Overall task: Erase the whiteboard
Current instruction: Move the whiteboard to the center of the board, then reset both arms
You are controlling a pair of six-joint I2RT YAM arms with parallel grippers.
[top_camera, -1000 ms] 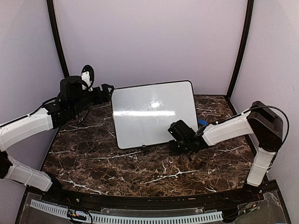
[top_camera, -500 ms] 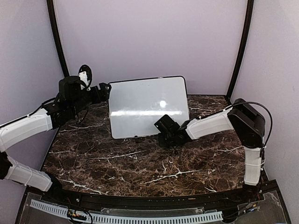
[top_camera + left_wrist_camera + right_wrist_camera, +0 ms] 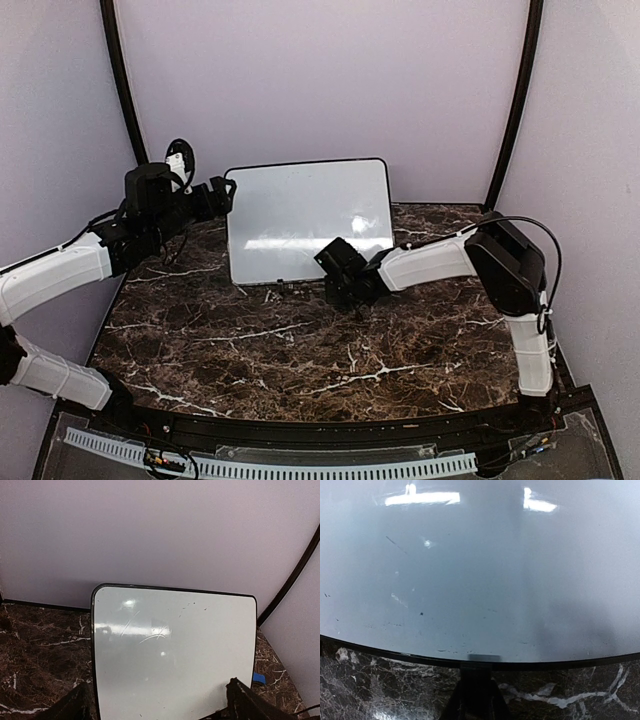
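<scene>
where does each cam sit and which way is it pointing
Top external: above and behind the bases, looking down and forward over the marble table at the whiteboard; both arms show, left gripper open, right gripper at the board's near edge.
Left wrist: faces the board's front; only its two spread fingertips show, bottom corners.
Right wrist: low, close to the board's near edge; its shut fingers show bottom centre.
Shared: all three see the whiteboard and marble.

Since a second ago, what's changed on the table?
The right gripper, shut on the near edge of the whiteboard, swung left and toward the back wall, carrying the whiteboard along and squaring it up. The left gripper stayed open beside the board's left edge.
</scene>
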